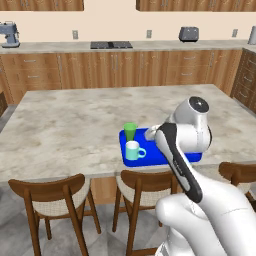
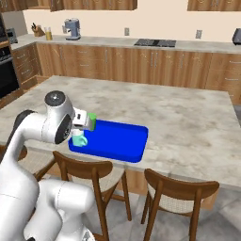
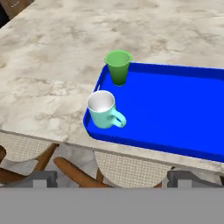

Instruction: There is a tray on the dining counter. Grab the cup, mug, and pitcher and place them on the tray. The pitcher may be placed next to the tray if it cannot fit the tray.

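From the left base view, your arm rises at the lower right and its wrist hangs over the blue tray (image 1: 131, 159) on the dining counter (image 1: 75, 125), hiding the tray's right part; you can make out the green cup (image 1: 130, 131) upright at the tray's far left corner and the teal mug (image 1: 134, 150) upright just nearer to you, handle turned toward the tray's middle, both on the side of the wrist away from the arm's base. Wooden chairs (image 1: 55, 192) are tucked under the near edge of the counter. From the right base view, your wrist sits over the tray's (image 2: 117, 139) left end, and the cup (image 2: 92, 120) and mug (image 2: 78, 138) peek out right beside it, partly covered by the hand; the rest of the tray lies bare to the right of the tool, with the counter (image 2: 179, 117) spreading beyond. In the hand view you look down past your gripper (image 3: 113, 178), whose two fingertips (image 3: 43, 178) stand far apart at the bottom, released and holding nothing. Ahead of the fingertips the mug (image 3: 103, 109) stands in the tray's (image 3: 175, 109) near left corner, white inside showing, and the cup (image 3: 118, 66) stands just beyond it at the far left corner, apart from the mug.
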